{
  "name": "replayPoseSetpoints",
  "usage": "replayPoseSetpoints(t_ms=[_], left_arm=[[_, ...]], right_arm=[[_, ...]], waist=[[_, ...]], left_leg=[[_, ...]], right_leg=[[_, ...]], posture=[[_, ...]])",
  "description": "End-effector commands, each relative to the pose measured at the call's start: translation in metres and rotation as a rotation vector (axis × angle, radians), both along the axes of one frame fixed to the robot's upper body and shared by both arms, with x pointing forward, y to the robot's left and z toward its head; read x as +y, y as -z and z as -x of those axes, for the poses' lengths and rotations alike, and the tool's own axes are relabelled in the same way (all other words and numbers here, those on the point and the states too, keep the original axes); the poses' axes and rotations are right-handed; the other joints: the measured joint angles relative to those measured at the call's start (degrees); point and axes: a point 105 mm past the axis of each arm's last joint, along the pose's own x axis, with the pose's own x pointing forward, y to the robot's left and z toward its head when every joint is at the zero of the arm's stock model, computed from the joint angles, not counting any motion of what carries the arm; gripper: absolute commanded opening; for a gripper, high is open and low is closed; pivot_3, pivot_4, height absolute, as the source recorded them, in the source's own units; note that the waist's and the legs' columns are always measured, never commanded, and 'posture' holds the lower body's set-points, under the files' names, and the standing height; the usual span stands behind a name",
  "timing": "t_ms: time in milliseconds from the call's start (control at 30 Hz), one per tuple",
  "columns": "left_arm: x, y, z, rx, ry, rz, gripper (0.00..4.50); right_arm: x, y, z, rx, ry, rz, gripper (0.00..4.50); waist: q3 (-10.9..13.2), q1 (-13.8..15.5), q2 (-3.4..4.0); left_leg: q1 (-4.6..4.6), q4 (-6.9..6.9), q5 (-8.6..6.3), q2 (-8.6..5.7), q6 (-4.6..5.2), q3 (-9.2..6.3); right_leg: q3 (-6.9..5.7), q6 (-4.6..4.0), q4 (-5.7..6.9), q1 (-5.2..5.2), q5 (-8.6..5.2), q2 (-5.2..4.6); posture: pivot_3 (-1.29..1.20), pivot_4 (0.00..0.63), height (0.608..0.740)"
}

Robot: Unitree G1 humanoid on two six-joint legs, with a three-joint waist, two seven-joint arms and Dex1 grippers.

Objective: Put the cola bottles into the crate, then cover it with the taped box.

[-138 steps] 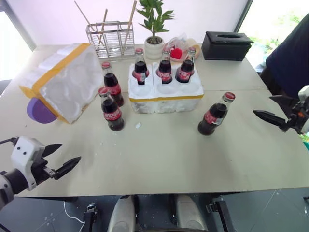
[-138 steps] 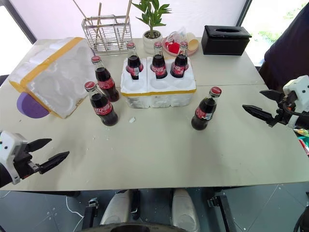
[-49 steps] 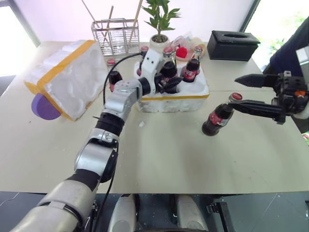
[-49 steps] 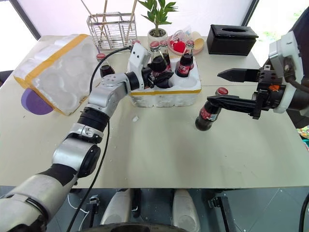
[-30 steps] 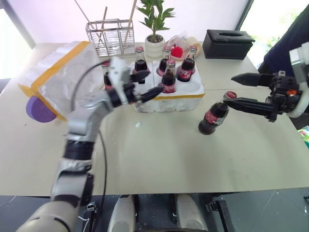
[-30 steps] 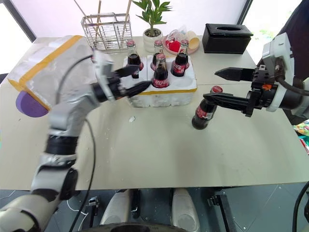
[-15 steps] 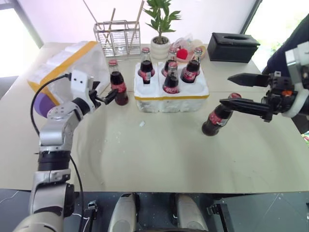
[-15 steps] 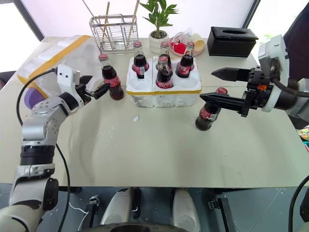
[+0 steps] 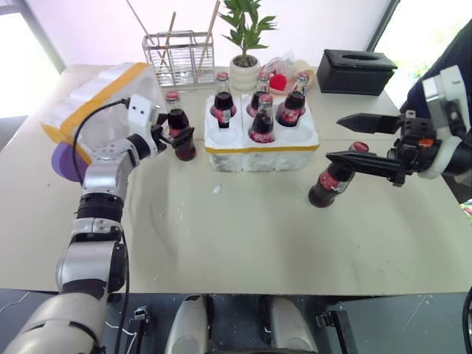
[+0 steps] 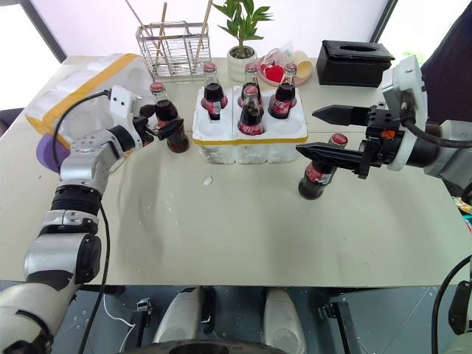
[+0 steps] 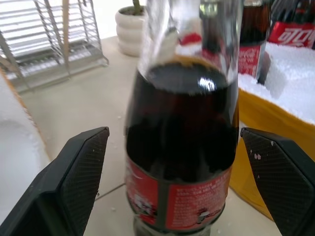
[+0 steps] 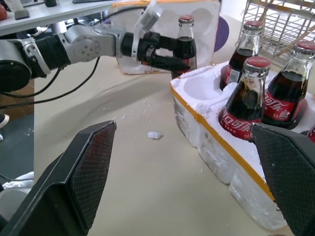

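The crate (image 9: 262, 147) sits mid-table with several cola bottles (image 9: 259, 122) upright in its wells. One loose cola bottle (image 9: 179, 131) stands just left of the crate. My left gripper (image 11: 179, 147) is level with its belly, open, a finger on each side with a gap to the glass. A second loose bottle (image 9: 333, 179) stands to the right of the crate. My right gripper (image 9: 333, 138) hangs open over its red cap, holding nothing. The taped box (image 9: 99, 110) lies tilted at the far left.
A purple disc (image 9: 62, 161) peeks from under the taped box. Along the far edge stand a wire rack (image 9: 179, 57), a potted plant (image 9: 245, 70), a dish of red items (image 9: 279, 80) and a black tissue box (image 9: 356, 70). White crumbs (image 9: 217, 189) lie before the crate.
My left gripper has pushed forward from the near left of the table until its fingers straddle the loose left bottle. The right gripper has moved in from the right edge to hang over the right loose bottle; both loose bottles have stayed put.
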Motion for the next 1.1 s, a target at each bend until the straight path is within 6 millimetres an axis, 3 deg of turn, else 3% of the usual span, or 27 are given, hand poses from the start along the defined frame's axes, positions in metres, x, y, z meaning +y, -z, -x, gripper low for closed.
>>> replayPoseSetpoints(t_ms=[33, 67, 100, 200, 267, 367, 467, 567, 667, 800, 1100], left_arm=[[0.001, -0.019, 0.005, -0.061, 0.05, -0.037, 3.1], [0.003, -0.018, 0.008, -0.052, 0.057, -0.047, 2.58], [0.007, -0.02, 0.012, -0.058, 0.066, -0.057, 2.48], [0.011, -0.035, 0.029, -0.068, 0.123, -0.013, 2.48], [0.009, -0.054, 0.052, -0.062, 0.228, 0.055, 2.48], [-0.003, -0.085, 0.083, -0.066, 0.379, 0.139, 2.48], [-0.021, -0.107, 0.094, -0.097, 0.448, 0.2, 2.48], [-0.046, -0.124, 0.089, -0.147, 0.481, 0.215, 2.48], [-0.06, -0.129, 0.064, -0.194, 0.41, 0.195, 2.48], [-0.074, -0.12, 0.035, -0.193, 0.344, 0.153, 2.48], [-0.079, -0.09, 0.024, -0.147, 0.346, 0.057, 2.48]], right_arm=[[0.003, -0.011, 0.004, -0.057, -0.013, -0.007, 4.5], [0.003, -0.011, 0.004, -0.058, -0.011, -0.008, 4.5], [0.003, -0.012, 0.003, -0.06, -0.007, -0.01, 4.5], [0.002, -0.013, 0.003, -0.064, 0.006, -0.013, 4.5], [0.001, -0.013, 0.003, -0.063, 0.013, -0.013, 4.5], [0.001, -0.012, 0.004, -0.06, 0.018, -0.01, 4.5], [-0.001, -0.011, 0.004, -0.06, 0.033, -0.011, 4.5], [-0.003, -0.01, 0.002, -0.063, 0.056, -0.023, 4.5], [-0.002, -0.01, 0.001, -0.065, 0.059, -0.024, 4.5], [-0.003, -0.011, 0.0, -0.074, 0.082, -0.028, 4.5], [-0.013, -0.004, -0.003, -0.069, 0.157, -0.027, 4.5]], waist=[[0.0, -0.1, -0.01], [0.0, -0.1, -0.01], [0.0, -0.1, -0.02], [0.0, -0.4, -0.03], [0.0, -0.7, -0.04], [0.1, -0.7, -0.12], [0.1, 0.3, -0.12], [0.1, 0.5, -0.13], [0.1, 0.3, -0.14], [0.1, -0.4, -0.14], [0.1, -0.1, -0.12]], left_leg=[[0.0, -0.01, 0.0, 0.0, 0.0, 0.01], [0.0, -0.02, 0.0, 0.01, 0.0, 0.0], [0.0, -0.02, 0.0, 0.01, 0.0, 0.01], [-0.01, -0.06, -0.01, 0.02, 0.01, 0.01], [-0.04, -0.11, -0.01, 0.04, 0.01, 0.01], [-0.3, -0.08, 0.0, 0.06, 0.0, -0.04], [-0.55, 0.09, 0.02, 0.03, -0.02, -0.12], [-0.57, 0.17, 0.02, -0.04, -0.02, -0.13], [-0.56, 0.23, 0.02, -0.07, -0.02, -0.13], [-0.48, 0.2, 0.03, -0.06, -0.01, -0.13], [-0.57, 0.04, 0.03, -0.01, 0.0, -0.12]], right_leg=[[0.0, -0.01, 0.0, -0.01, -0.01, 0.0], [0.0, -0.01, 0.02, -0.02, -0.01, 0.0], [0.0, -0.01, 0.04, -0.03, -0.01, 0.0], [0.01, -0.01, 0.06, -0.07, -0.01, 0.0], [0.01, 0.0, 0.1, -0.13, 0.0, 0.0], [0.0, 0.06, 0.24, -0.39, 0.03, 0.01], [-0.05, 0.14, 0.26, -0.54, 0.07, 0.0], [-0.05, 0.12, 0.17, -0.44, 0.06, -0.05], [-0.05, 0.11, 0.08, -0.36, 0.06, -0.05], [-0.04, 0.14, 0.13, -0.36, 0.08, 0.0], [-0.03, 0.18, 0.23, -0.59, 0.08, 0.07]], posture=[[0.0, 0.15, 0.74], [0.0, 0.15, 0.74], [0.0, 0.15, 0.74], [0.0, 0.15, 0.74], [0.0, 0.15, 0.74], [0.0, 0.15, 0.74], [0.0, 0.15, 0.74], [0.0, 0.15, 0.74], [0.0, 0.15, 0.74], [0.0, 0.15, 0.74], [0.0, 0.15, 0.74]])
